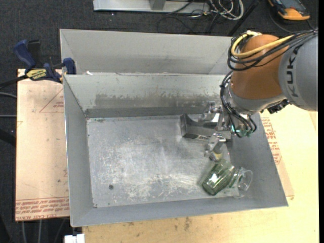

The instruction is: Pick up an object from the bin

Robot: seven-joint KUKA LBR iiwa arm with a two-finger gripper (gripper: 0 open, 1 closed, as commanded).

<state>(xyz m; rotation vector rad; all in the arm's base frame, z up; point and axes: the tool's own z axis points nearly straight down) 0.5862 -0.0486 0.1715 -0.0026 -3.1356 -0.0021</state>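
Jaws near green jar [217, 180]; bin floor [136, 161] scuffed.

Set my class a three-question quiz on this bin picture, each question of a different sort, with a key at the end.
1. True or false: the greenish glass lies in the far left corner of the bin.
2. Pick one. The hand is: A) over the bin's left half; B) on the bin's right side, just beyond the glass; C) outside the bin.
3. In one word: from which side of the picture does the arm reach in?

Key: 1 false, the glass lies near the bin's near right corner; 2 B; 3 right.
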